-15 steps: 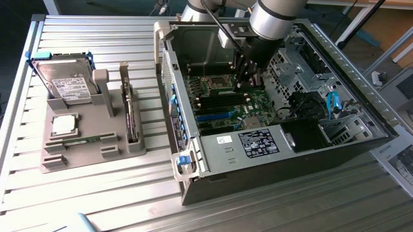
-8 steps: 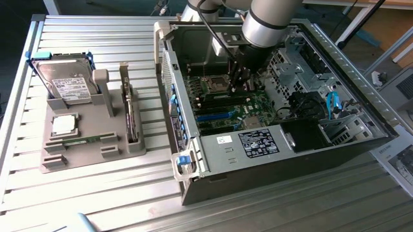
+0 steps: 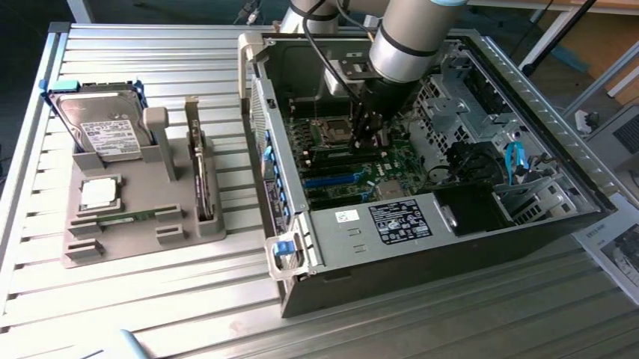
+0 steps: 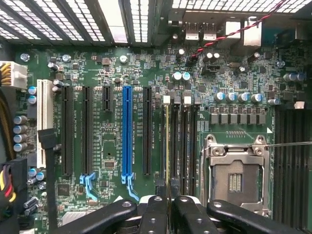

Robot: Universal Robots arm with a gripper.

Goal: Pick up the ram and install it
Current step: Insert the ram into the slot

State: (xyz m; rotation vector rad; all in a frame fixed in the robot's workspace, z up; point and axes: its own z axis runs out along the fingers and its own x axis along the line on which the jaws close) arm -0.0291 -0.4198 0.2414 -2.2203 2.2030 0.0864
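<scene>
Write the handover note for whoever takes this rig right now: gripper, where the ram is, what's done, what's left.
Gripper: shut on the ram, holding it on edge inside the open computer case.
Ram: lined up over the memory slots beside the processor socket. A second stick lies in the grey tray outside the case.
Done: ram picked up and over the board.
Left: the install. I cannot tell whether the ram is seated in a slot.

Exterior view looks down from above on the case [image 3: 420, 280]; wrist view closely faces the shared motherboard [image 4: 112, 63].
</scene>
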